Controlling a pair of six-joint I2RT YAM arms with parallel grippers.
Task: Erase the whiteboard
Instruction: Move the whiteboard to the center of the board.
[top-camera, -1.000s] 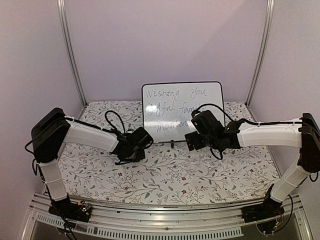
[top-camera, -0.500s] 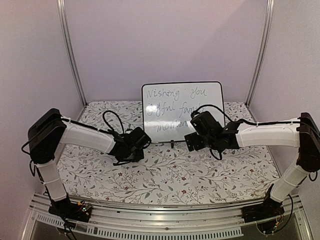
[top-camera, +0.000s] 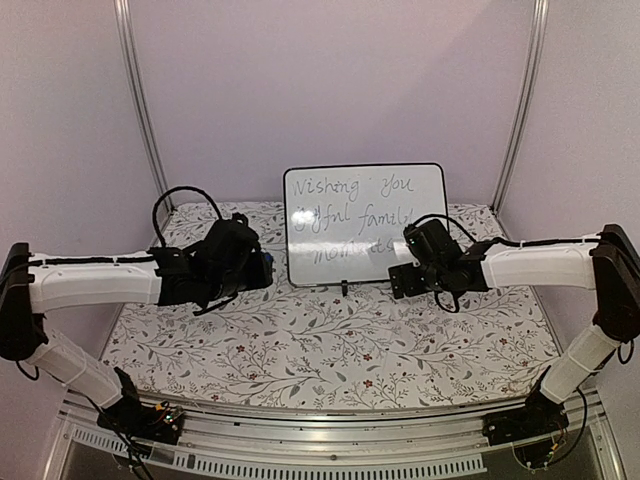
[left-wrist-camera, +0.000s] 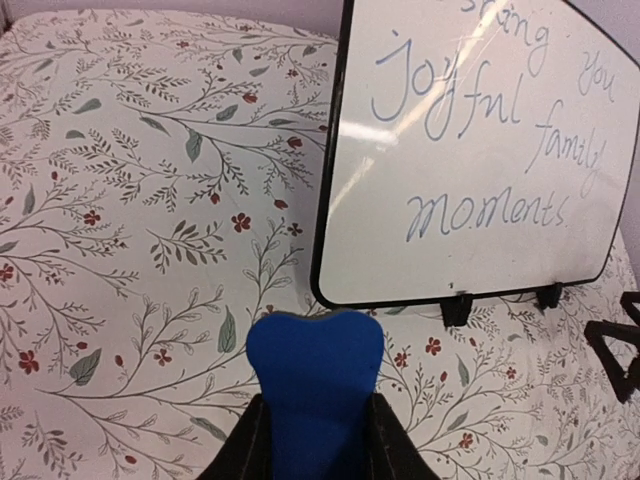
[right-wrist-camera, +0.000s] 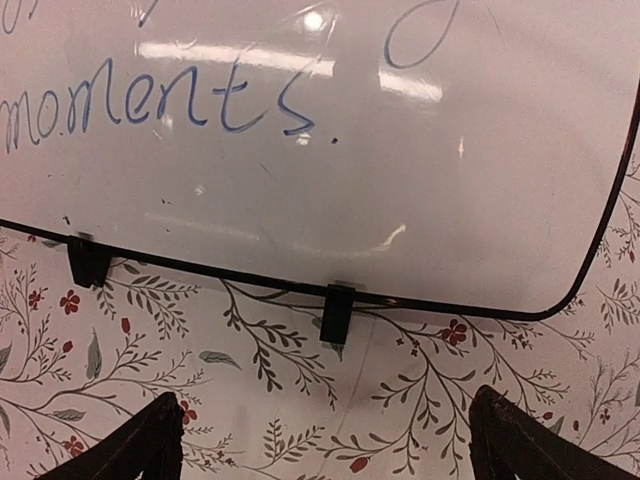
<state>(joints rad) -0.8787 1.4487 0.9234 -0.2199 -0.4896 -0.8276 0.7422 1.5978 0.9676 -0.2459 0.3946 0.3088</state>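
The whiteboard (top-camera: 365, 225) stands upright at the back centre on small black feet (right-wrist-camera: 337, 312), with grey handwriting across it. The left wrist view shows the whiteboard (left-wrist-camera: 470, 180) up and to the right, reading "joyful family moments". My left gripper (top-camera: 255, 268) hovers left of the board's lower left corner, shut on a blue eraser (left-wrist-camera: 315, 365) that sticks out between the jaws of the left gripper (left-wrist-camera: 318, 405). My right gripper (top-camera: 402, 282) sits in front of the board's lower right. In its own view the right gripper (right-wrist-camera: 325, 400) is open and holds nothing, just short of the whiteboard (right-wrist-camera: 330, 150).
A floral cloth (top-camera: 330, 350) covers the table. Two metal posts (top-camera: 145, 110) rise at the back corners in front of lilac walls. Black cables loop over both wrists. The right gripper's black frame (left-wrist-camera: 615, 345) shows at the edge of the left wrist view.
My left arm has stretched out higher and its gripper has moved left and back, away from the board's foot, with the blue eraser showing in it. The right gripper has shifted slightly right.
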